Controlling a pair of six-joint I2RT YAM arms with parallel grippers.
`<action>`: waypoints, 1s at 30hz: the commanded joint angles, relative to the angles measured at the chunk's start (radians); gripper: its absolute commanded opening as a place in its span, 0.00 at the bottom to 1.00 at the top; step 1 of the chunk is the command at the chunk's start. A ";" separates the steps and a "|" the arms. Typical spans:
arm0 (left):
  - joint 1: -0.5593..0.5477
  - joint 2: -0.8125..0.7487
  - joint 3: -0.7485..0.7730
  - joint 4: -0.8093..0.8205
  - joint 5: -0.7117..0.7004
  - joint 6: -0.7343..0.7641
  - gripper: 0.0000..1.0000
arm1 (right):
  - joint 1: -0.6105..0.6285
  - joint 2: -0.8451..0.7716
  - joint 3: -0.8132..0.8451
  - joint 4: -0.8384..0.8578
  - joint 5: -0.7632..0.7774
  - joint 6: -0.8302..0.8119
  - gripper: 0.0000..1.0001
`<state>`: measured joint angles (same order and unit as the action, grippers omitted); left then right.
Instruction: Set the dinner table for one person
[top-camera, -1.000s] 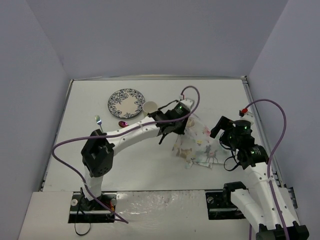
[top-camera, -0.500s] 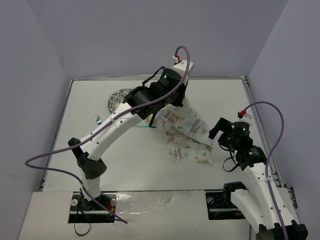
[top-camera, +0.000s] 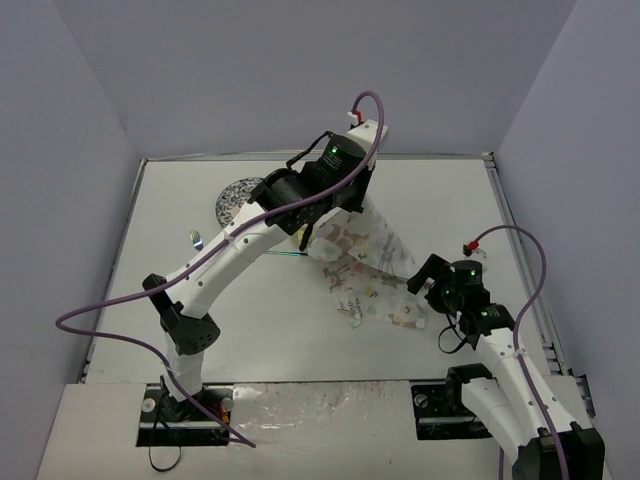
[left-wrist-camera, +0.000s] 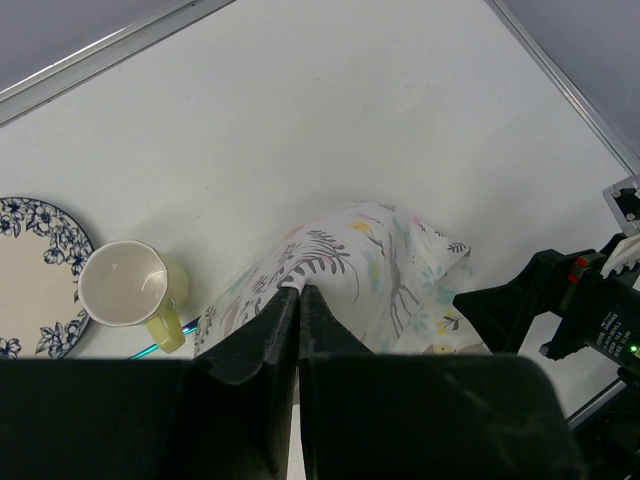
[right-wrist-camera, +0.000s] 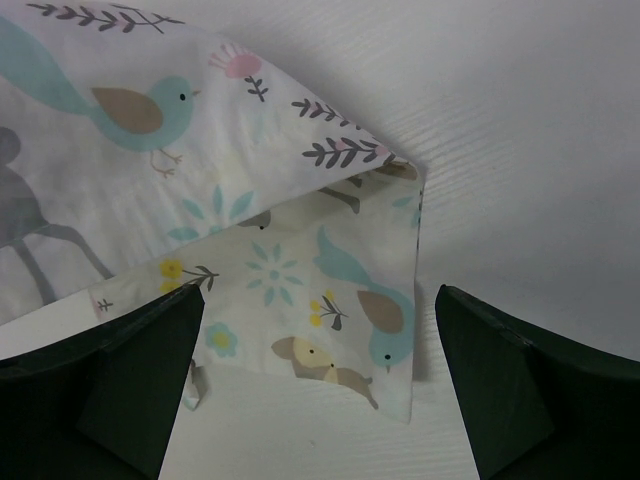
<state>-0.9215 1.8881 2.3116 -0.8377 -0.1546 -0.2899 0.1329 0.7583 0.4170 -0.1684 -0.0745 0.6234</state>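
Left gripper (left-wrist-camera: 300, 292) is clamped on a raised fold of the animal-print cloth (left-wrist-camera: 385, 265), which drapes down onto the middle of the dinner table (top-camera: 450, 200). Right gripper (right-wrist-camera: 318, 310) hangs spread wide over the cloth's folded corner. Yellow mug (left-wrist-camera: 122, 285) stands just beside floral plate (left-wrist-camera: 30, 265).

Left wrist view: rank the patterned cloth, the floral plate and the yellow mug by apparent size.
Largest: patterned cloth, raised nearer the camera.
Then floral plate and yellow mug: their visible areas look alike, since the frame edge crops the plate.
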 joint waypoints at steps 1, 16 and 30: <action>0.011 -0.048 0.043 0.018 -0.024 0.018 0.00 | 0.007 0.063 -0.017 0.116 0.067 0.040 0.98; 0.035 -0.041 0.068 0.024 -0.015 0.013 0.00 | 0.116 0.187 -0.044 0.041 0.071 0.187 0.88; 0.065 -0.064 0.059 0.021 0.012 0.011 0.00 | 0.134 0.269 -0.048 0.070 0.133 0.227 0.50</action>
<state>-0.8766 1.8881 2.3264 -0.8492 -0.1526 -0.2886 0.2573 0.9960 0.3607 -0.1101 -0.0085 0.8309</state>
